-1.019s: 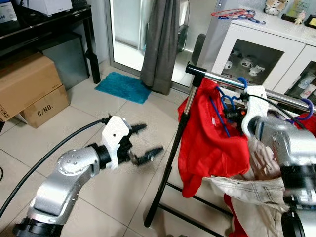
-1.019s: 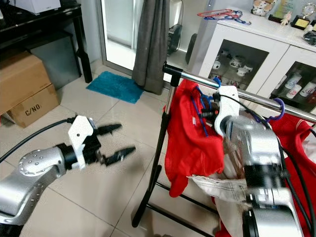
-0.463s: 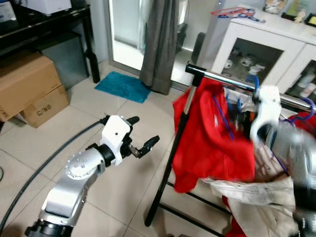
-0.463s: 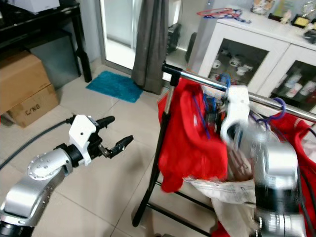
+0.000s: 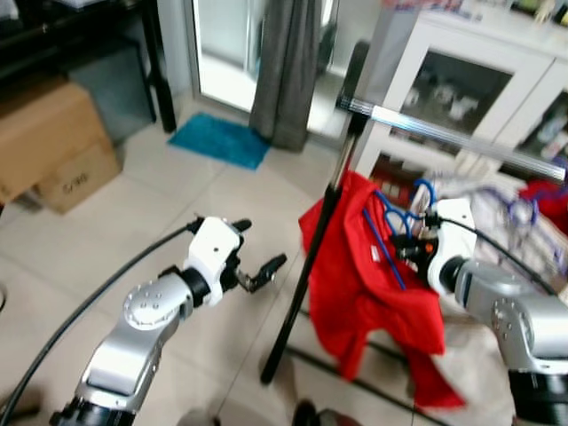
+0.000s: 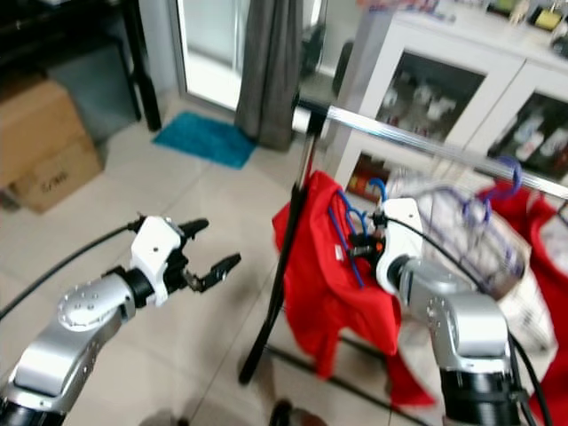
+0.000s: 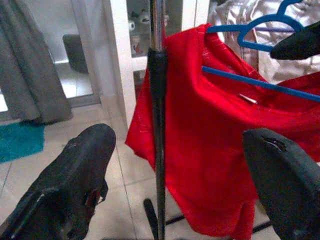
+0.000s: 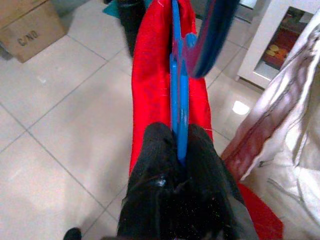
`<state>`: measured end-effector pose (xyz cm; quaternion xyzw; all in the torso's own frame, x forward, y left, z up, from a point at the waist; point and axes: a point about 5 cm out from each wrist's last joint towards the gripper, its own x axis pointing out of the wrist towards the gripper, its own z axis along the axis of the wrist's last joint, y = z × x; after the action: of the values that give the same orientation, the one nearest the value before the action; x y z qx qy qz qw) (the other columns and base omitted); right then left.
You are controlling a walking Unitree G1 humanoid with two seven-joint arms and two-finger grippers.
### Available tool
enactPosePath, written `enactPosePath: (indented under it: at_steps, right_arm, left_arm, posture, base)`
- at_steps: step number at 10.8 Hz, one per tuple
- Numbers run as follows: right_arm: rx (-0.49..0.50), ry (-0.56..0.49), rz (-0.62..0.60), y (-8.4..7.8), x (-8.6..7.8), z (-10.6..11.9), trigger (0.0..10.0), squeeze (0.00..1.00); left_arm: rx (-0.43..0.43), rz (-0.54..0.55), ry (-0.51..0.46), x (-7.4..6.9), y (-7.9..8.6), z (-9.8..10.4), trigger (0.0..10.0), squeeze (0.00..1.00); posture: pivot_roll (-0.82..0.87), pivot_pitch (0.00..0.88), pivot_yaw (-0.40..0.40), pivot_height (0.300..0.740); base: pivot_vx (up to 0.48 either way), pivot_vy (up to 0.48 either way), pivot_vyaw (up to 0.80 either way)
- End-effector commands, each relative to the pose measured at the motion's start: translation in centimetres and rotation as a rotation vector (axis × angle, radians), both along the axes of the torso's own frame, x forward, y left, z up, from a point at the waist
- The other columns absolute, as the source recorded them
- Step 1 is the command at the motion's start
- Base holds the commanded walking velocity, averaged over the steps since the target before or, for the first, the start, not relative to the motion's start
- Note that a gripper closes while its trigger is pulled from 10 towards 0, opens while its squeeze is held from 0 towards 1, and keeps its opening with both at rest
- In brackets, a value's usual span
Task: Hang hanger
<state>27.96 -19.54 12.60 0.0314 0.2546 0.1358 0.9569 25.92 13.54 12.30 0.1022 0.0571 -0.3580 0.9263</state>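
A blue hanger (image 5: 387, 259) carries a red shirt (image 5: 368, 297). My right gripper (image 5: 410, 245) is shut on the hanger just under its hook (image 5: 423, 190). The hook sits below the silver rail (image 5: 444, 135) and does not touch it. In the right wrist view the black fingers (image 8: 155, 150) clamp the blue hanger (image 8: 177, 75), and the red shirt (image 8: 150, 85) hangs beyond them. My left gripper (image 5: 260, 242) is open and holds nothing, left of the rack's black upright (image 5: 311, 257). In the left wrist view, the upright (image 7: 157, 125) and red shirt (image 7: 200, 150) lie ahead.
A beige garment (image 5: 497, 222) and a purple hanger (image 5: 525, 209) hang further right on the rail. A white glass-door cabinet (image 5: 461, 80) stands behind it. A cardboard box (image 5: 44, 142), a teal mat (image 5: 220, 140) and a grey curtain (image 5: 288, 71) are to the left and behind.
My right gripper has come down with the hanger and red shirt, from level with the rail to below it. The left gripper edged toward the rack. The camera has shifted.
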Motion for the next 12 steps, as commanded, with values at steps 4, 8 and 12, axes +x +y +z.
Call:
enactPosePath:
  at_steps: [4, 8, 12]
  right_arm:
    - [-0.020, -0.059, -0.014, 0.2, -0.5, 0.2, 0.0, 0.00]
    - [-0.066, -0.143, 0.073, 2.3, -0.6, 0.9, 0.0, 0.00]
    - [-0.228, -0.457, 0.272, 5.6, -0.2, 4.2, 0.0, 0.00]
  left_arm:
    - [-0.031, -0.024, -0.002, 0.5, -0.4, 0.2, 10.0, 0.20]
    - [-0.021, -0.039, 0.052, 1.6, -1.0, -0.4, 10.0, 0.20]
    - [-0.097, 0.050, 0.162, 5.3, -2.0, -0.1, 10.0, 1.00]
  posture:
    - [0.02, 0.000, -0.060, 0.740]
    - [0.01, 0.000, -0.048, 0.740]
    - [0.01, 0.000, -0.043, 0.740]
  base:
    - [-0.259, 0.000, 0.00]
    - [0.000, 0.000, 0.00]
    - [0.000, 0.000, 0.00]
